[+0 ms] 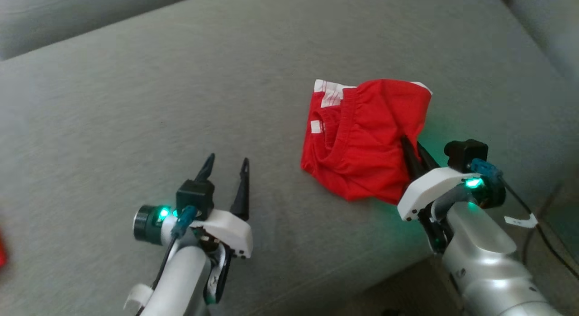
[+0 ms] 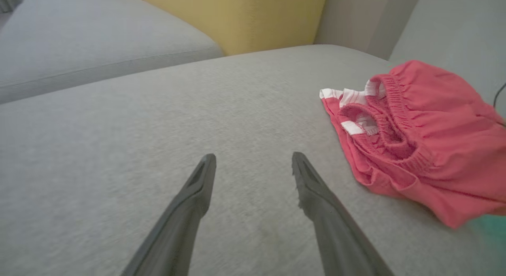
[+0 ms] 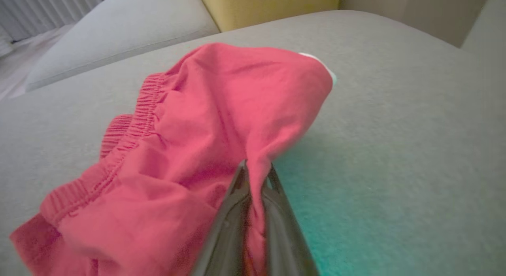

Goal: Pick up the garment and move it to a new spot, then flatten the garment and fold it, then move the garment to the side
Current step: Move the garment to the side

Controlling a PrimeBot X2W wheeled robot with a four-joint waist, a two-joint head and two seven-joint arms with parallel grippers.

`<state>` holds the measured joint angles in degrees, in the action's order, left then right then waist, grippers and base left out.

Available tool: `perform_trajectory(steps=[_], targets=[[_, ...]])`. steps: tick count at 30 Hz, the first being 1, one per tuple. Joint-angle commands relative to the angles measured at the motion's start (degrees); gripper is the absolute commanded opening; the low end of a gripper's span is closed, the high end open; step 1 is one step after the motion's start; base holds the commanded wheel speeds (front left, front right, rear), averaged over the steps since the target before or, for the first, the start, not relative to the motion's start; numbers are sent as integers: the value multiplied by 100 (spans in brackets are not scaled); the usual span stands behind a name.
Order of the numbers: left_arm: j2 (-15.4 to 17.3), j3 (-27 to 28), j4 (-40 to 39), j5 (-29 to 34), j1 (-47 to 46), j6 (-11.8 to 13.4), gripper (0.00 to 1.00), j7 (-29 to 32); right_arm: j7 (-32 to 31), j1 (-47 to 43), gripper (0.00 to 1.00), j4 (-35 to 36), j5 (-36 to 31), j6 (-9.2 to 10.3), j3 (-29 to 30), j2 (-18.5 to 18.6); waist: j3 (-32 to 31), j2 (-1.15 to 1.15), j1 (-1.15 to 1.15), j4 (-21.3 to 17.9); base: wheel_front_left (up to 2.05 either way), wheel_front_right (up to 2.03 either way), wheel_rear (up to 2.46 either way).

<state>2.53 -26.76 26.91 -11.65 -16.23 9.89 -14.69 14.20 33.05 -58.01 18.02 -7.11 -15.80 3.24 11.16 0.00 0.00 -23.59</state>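
Right pincer [image 1: 414, 146] is clamped on the nearest edge of the red garment [image 1: 357, 135]. Left pincer [image 1: 227, 164] gapes, with bare grey sofa cushion [image 1: 135, 103] ahead and leftward.

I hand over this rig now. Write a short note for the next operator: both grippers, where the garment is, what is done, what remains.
Left gripper: open, holding nothing, over the grey cushion, to the left of the garment and apart from it.
Right gripper: shut on a fold at the right edge of the red shorts.
Shorts: folded up on the cushion, waistband crumpled.
Done: grasp made.
Left: move to the new spot (cannot tell if done), set aside.
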Motion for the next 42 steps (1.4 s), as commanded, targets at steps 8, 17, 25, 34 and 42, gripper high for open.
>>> perform_trajectory(steps=[8, 17, 25, 34, 42], targets=[[34, -45, -121, 137, -398, -92, 100, -30, 79, 887, 0, -139, -764, -37, 224, 583, 611, 0, 0, 264, 0, 0, 0], [34, 40, -238, 263, -429, -86, 100, -30, -208, 1884, 0, -1167, -1867, -37, 1322, 2317, 985, 0, 0, 1222, 0, 0, 0], [34, 45, -297, 215, -386, -65, 100, -30, -305, 2048, 100, -1215, -2687, -37, 2351, 2805, 1001, 0, 0, 1422, 0, 0, 0], [34, 177, -378, 138, -260, 59, 100, -30, 74, 1861, 100, 125, -3305, -37, 3272, 1862, 581, 0, 0, 1436, 0, 0, 0], [34, 602, -487, -10, 40, 225, 100, -30, 78, 823, 100, 1520, -2538, -37, 2713, 567, 154, 0, 0, 1659, 0, 0, 0]])
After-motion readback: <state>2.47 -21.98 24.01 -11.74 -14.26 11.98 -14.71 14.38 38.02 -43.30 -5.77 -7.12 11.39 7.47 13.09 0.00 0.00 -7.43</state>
